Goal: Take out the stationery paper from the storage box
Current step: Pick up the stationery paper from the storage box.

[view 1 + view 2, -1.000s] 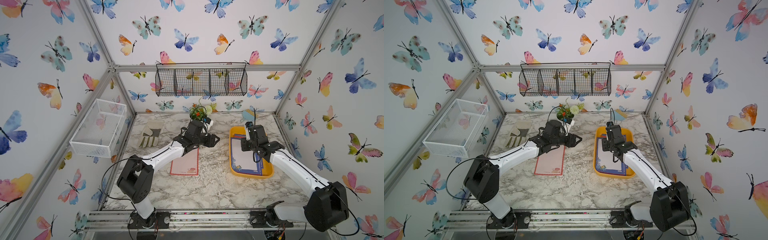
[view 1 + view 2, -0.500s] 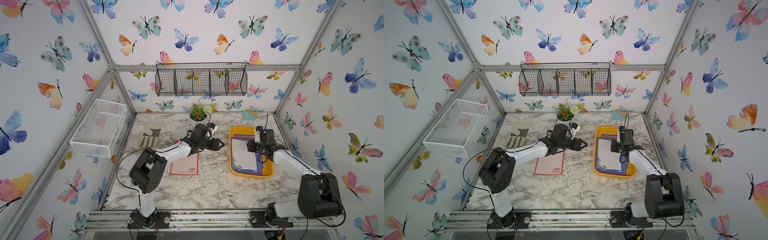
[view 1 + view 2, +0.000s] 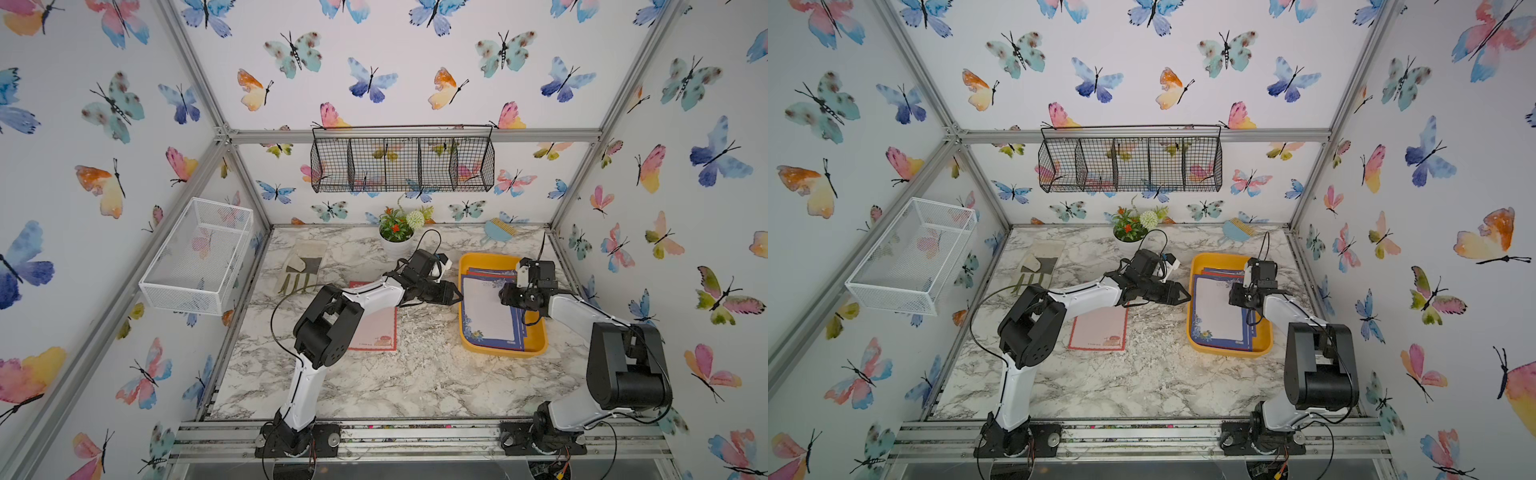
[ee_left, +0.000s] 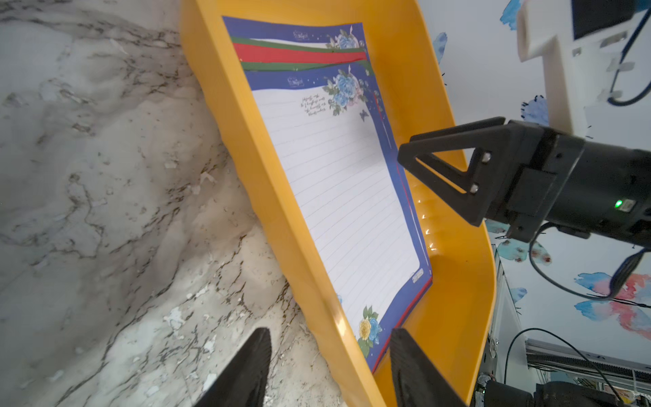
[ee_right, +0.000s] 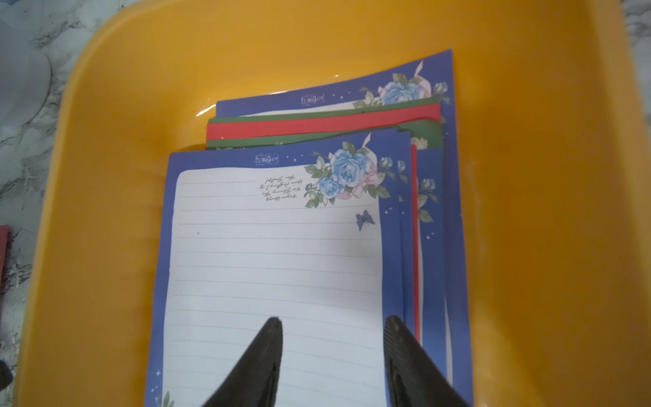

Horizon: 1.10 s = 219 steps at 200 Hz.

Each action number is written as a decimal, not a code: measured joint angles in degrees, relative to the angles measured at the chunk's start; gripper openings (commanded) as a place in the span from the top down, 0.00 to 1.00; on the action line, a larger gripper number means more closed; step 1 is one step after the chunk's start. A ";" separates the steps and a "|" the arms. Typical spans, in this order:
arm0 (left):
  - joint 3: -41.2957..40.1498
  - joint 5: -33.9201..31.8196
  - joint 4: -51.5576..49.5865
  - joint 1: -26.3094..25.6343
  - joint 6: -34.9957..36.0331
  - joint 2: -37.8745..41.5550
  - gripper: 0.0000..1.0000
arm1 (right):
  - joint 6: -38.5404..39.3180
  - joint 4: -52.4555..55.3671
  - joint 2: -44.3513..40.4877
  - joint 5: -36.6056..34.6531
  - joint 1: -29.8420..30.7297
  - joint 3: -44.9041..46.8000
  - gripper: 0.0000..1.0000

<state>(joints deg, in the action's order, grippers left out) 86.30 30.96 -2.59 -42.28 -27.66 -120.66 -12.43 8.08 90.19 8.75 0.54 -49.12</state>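
Both top views show the whole bench (image 3: 415, 382). The storage box (image 3: 536, 347) sits on its right half, and 1 red-bordered sheet (image 3: 374, 332) lies flat on the marble outside the box, partly under the left arm.

The right wrist view gives what the top views cannot. The stationery paper (image 5: 274, 246) is a fanned stack, topped by a blue-bordered lined sheet with blue roses. Green, red and further blue edges step out beneath it. The right claw (image 5: 333, 320) hovers over this top sheet with its fingers apart and nothing between them. Whether the tips touch the paper I cannot tell.

Only the left wrist view shows how the left claw (image 4: 330, 333) meets the box. Its fingers are apart on either side of the long wall nearest the left arm, with 1 over the marble and 1 inside by the stack's yellow-rose corner. That view also shows the right claw side-on above the stack's opposite long edge.

The stack lies wholly inside the box, between the 2 claws.
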 measured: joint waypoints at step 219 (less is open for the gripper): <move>-0.72 3.19 -1.62 0.09 -0.92 -0.17 0.46 | 1.14 -0.20 5.38 0.46 -1.38 -0.22 0.47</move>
<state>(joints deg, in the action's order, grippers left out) 85.58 34.15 -4.21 -42.19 -28.58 -120.84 -11.29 7.88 95.57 9.21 -0.84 -49.34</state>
